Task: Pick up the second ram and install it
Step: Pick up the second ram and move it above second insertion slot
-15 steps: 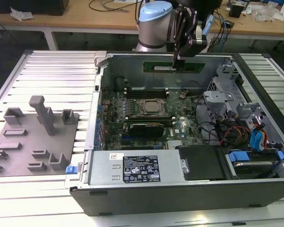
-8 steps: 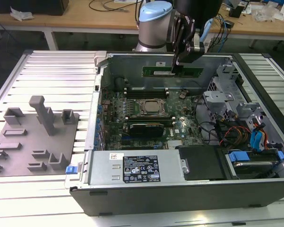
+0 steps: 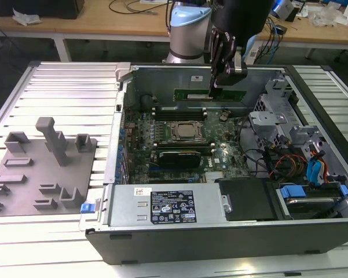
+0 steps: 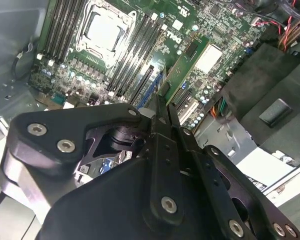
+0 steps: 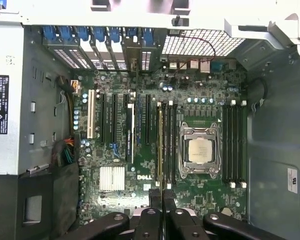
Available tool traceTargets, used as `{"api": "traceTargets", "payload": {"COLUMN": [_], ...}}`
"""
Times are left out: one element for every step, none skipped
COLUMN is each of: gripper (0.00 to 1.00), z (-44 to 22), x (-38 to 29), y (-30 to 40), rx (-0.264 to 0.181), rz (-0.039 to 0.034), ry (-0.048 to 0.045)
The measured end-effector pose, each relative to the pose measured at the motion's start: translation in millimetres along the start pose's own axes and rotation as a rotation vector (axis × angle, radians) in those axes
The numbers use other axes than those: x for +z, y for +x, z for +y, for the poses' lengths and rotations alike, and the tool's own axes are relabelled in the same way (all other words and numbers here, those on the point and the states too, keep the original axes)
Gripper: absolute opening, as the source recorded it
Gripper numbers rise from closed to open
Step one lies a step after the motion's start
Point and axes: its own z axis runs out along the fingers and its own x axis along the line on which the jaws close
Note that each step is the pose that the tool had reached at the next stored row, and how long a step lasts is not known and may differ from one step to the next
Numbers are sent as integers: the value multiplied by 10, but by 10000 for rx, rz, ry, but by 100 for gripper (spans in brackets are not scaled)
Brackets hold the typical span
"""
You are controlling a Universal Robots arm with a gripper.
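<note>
My gripper point(image 3: 216, 88) is shut on the second ram point(image 3: 208, 94), a long flat green stick. It hangs level above the far part of the open computer case, over the motherboard point(image 3: 179, 139). In the second wrist view the black fingers point(image 4: 165, 107) pinch the ram point(image 4: 189, 62), which carries a white label and reaches out over the board. In the first wrist view the ram point(image 5: 160, 150) shows edge-on as a thin line running from my gripper point(image 5: 162, 196) along the black memory slots point(image 5: 168, 145) beside the CPU socket point(image 5: 199, 152).
A grey holder tray point(image 3: 40, 168) lies on the ribbed table at the exterior view's left. A power supply point(image 3: 162, 204) sits along the case's near wall. A drive cage point(image 3: 278, 124) and coloured cables point(image 3: 312, 168) crowd the exterior view's right. More memory slots point(image 5: 234, 145) lie beyond the socket.
</note>
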Motion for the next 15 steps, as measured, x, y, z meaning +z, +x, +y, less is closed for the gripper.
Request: {"api": "traceTargets", "payload": {"gripper": [13, 13, 13, 13, 13, 13, 13, 13, 13, 13, 13, 13, 13, 13, 13], "z": [-1, -2, -2, -2, -3, -3, -4, -4, -5, -5, -5, -6, -6, -7, -7], "x": [13, 29, 37, 44, 52, 58, 72, 83, 91, 98, 108, 120, 125, 128, 132], "y": [1, 1, 1, 1, 2, 2, 2, 3, 3, 3, 3, 4, 4, 4, 4], "rx": [0, 0, 0, 0, 0, 0, 1, 1, 0, 0, 0, 0, 0, 0, 0], "rz": [-1, -1, 0, -1, -1, -1, 0, 0, -1, 0, -1, 0, -1, -1, 0], "ry": [1, 1, 0, 1, 1, 1, 1, 0, 1, 1, 1, 1, 0, 1, 0]}}
